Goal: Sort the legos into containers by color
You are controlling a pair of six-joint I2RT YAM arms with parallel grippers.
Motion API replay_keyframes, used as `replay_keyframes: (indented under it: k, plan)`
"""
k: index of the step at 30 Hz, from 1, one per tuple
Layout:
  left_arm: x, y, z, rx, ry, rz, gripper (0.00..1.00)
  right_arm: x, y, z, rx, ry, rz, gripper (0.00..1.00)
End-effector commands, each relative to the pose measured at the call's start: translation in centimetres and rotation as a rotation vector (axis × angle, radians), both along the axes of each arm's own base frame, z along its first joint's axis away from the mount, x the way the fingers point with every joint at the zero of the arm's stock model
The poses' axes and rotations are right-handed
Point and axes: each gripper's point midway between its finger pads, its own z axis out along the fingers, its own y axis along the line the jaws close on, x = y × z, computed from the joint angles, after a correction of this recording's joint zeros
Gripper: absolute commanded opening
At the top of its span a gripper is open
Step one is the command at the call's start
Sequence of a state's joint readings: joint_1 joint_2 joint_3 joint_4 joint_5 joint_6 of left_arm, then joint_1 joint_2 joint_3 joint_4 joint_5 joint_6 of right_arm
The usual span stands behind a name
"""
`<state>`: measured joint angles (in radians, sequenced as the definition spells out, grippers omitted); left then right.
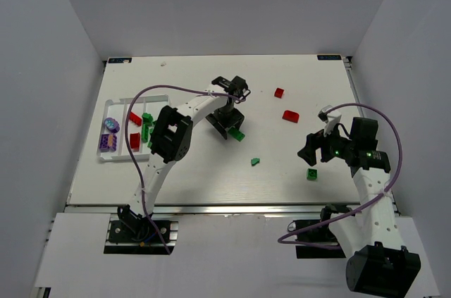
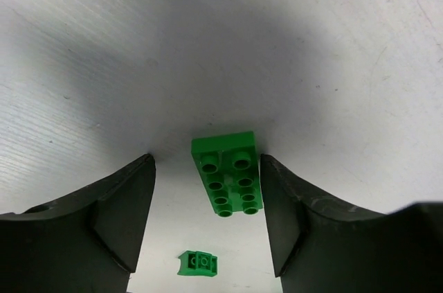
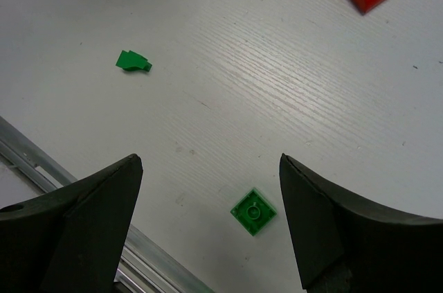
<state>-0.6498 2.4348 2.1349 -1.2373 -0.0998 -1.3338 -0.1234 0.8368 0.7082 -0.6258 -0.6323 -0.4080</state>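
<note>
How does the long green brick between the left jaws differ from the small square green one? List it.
The long green plastic brick has eight studs; the small square green plastic brick is shorter. The long one sits between the left gripper's open jaws; the square one lies alone. Both green, the long one studs up, the square one upside down.

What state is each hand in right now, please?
Left hand: open, straddling the long green brick, not closed on it.
Right hand: open, empty, above a small green brick.
</note>
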Motion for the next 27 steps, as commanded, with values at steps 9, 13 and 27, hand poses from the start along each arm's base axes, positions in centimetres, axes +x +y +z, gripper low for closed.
replay_keyframes:
  k: [9,13,27]
  plan:
    - [-1.7,1.0,-1.7,0.022,0.004,0.006,0.30,0.3,0.2,0.2,0.003,-0.016,0.025,0.84]
    - [-0.8,0.8,-0.2,0.011,-0.051,-0.022,0.25,0.2,0.1,0.1,-0.007,-0.016,0.032,0.84]
    - [2.7,12.8,13.1,0.135,-0.371,-0.112,0.18,-0.2,1.4,1.2,0.050,0.013,0.116,0.46]
